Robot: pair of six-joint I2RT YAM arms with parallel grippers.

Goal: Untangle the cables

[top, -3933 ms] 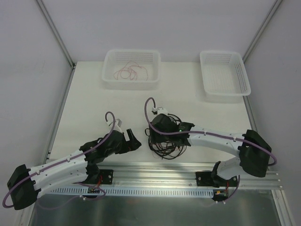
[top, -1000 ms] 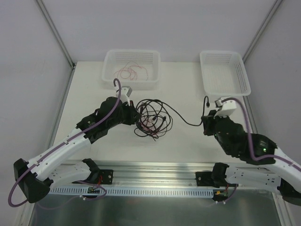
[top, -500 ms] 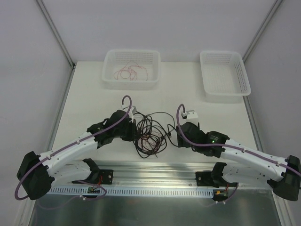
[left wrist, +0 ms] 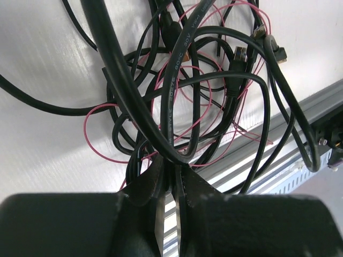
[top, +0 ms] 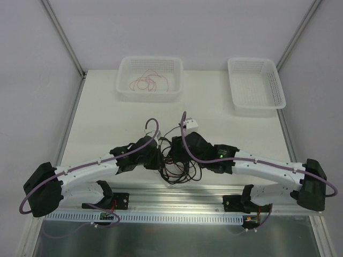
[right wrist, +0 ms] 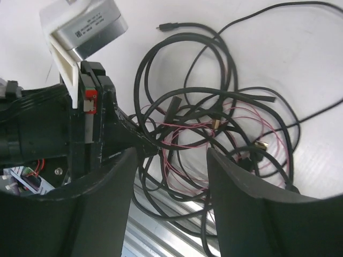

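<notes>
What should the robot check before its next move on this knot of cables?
1. Left gripper has a hold: ok, shut on black cables.
2. Right gripper ready to take a strand: ok, jaws wide open over the tangle.
3. One single strand lined up between the right fingers: not ok, many loops lie under them.
4. Red-pink wire free of the black ones: not ok, it runs through their loops.
5. Room between the two grippers: cannot tell, they sit very close together in the top view.
</notes>
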